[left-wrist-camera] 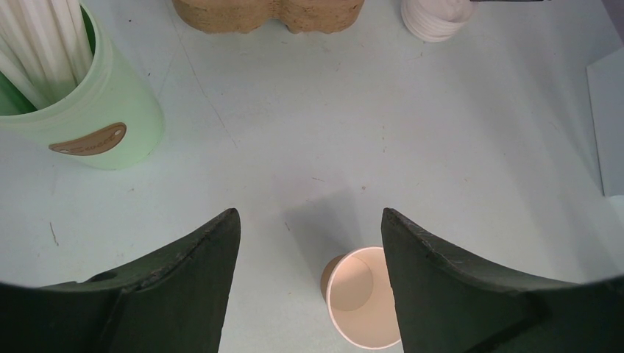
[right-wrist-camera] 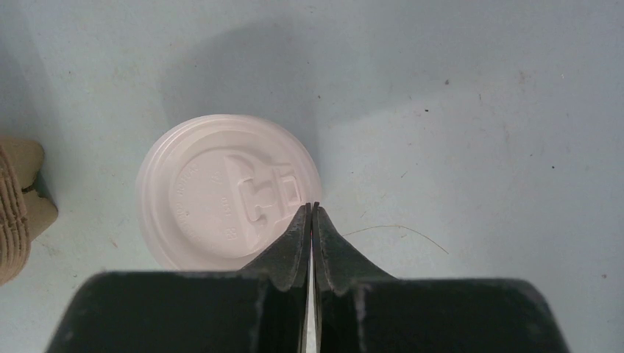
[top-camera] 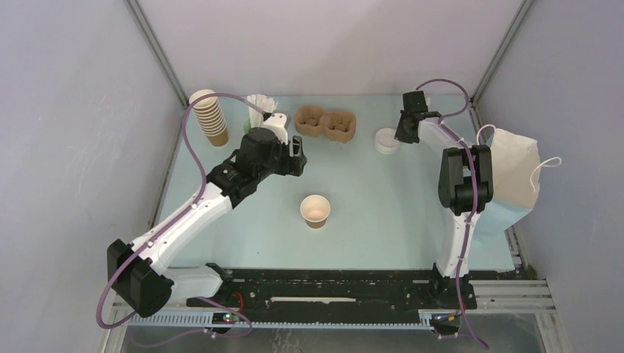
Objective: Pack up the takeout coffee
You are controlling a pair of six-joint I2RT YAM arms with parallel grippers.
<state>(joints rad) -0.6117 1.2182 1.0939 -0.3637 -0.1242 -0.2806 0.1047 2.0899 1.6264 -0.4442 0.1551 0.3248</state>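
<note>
Beneath left gripper (left-wrist-camera: 310,217), jaws wide: lidless brown paper cup (left-wrist-camera: 364,298), nearer its right finger | right gripper (right-wrist-camera: 313,209): jaws pressed together over white lid (right-wrist-camera: 221,195) rim | risk: closed tips likely shove lid, not pinch it.

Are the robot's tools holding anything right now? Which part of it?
Nothing is held. The left tool is open and empty. The right tool is pinched shut with nothing between, just above the white lid's edge.

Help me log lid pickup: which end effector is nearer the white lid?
Right. The right end effector hangs shut at the white lid; the left end effector sits open well away, by the lidless paper cup.
</note>
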